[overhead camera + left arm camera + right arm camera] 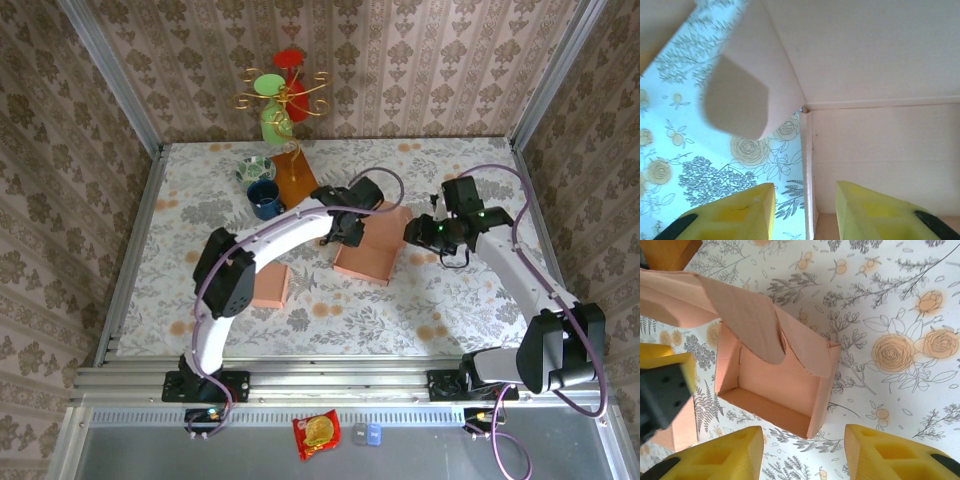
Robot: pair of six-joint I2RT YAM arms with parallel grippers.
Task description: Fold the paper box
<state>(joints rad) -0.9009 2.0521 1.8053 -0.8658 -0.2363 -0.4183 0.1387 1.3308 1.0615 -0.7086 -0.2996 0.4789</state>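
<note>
Right now your left pincer [805, 212] has its yellow fingers [740, 212] apart and clamps nothing. One finger hangs over the table [685, 150] and the other over the paper box [880, 150], so the box's side edge runs up between them; whether either finger touches it, you cannot tell. A rounded flap [747, 100] curls out just beyond that edge, loose and untucked.

Your right pincer [805, 455] is likewise parted and empty, poised just off the near corner of the box without touching it. From that wrist you can look straight into the box. Its four walls stand and the floor is bare, so the tray shape looks formed. A curved flap [747, 325] droops over the opening, and the broad lid panel [675, 297] is raised at the far side.

From above, the box sits near the middle of the table between your two arms, with the left pincer at its left side and the right one just beside its right edge.

By my reading you are roughly midway: the body is up, but you have yet to turn the side flaps in and bring the lid down and tuck it. A second pink box [271, 285] lies apart, beside the left arm
</note>
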